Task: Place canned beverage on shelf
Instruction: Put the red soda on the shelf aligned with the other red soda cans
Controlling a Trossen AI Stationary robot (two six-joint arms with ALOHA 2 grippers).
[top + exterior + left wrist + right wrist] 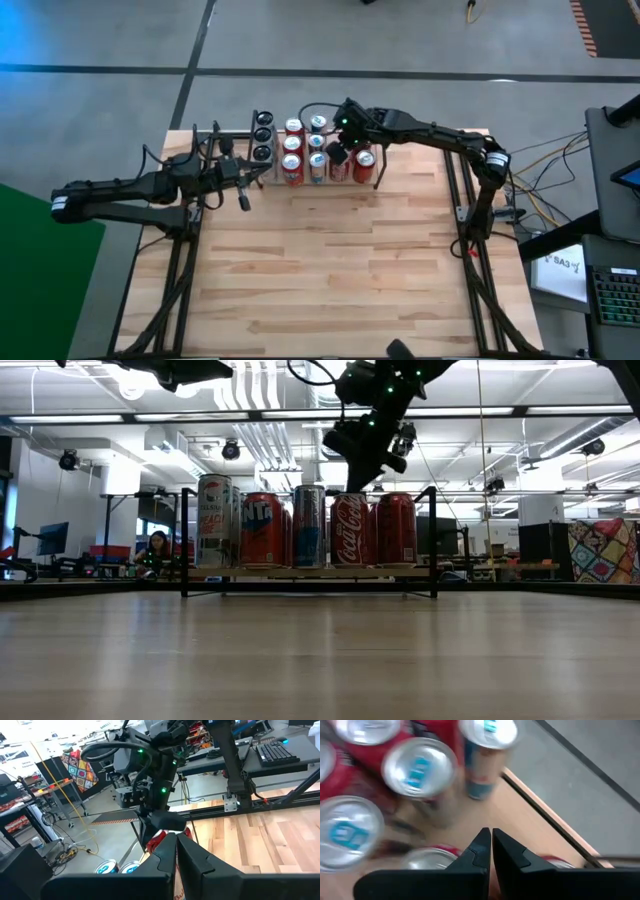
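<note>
The shelf point(433, 540), a narrow black rod rack with a wooden floor, stands at the table's far middle. Several cans stand upright on it in rows: red ones point(292, 170), silver-blue ones point(317, 165), a Coca-Cola can point(349, 530) and dark ones point(262, 135). My right gripper point(368, 470) hangs shut just above the cans at the shelf's right part, slanting down, with nothing between its fingers point(491, 837). My left gripper point(244, 200) is shut and holds nothing. It points level at the shelf's left end, above the table.
Black side frames point(455, 190) run along the table's left and right edges. The near half of the wooden table top point(320, 280) lies bare. A keyboard and a screen point(615, 290) sit off the table's right side. A person point(157, 545) sits in the room behind.
</note>
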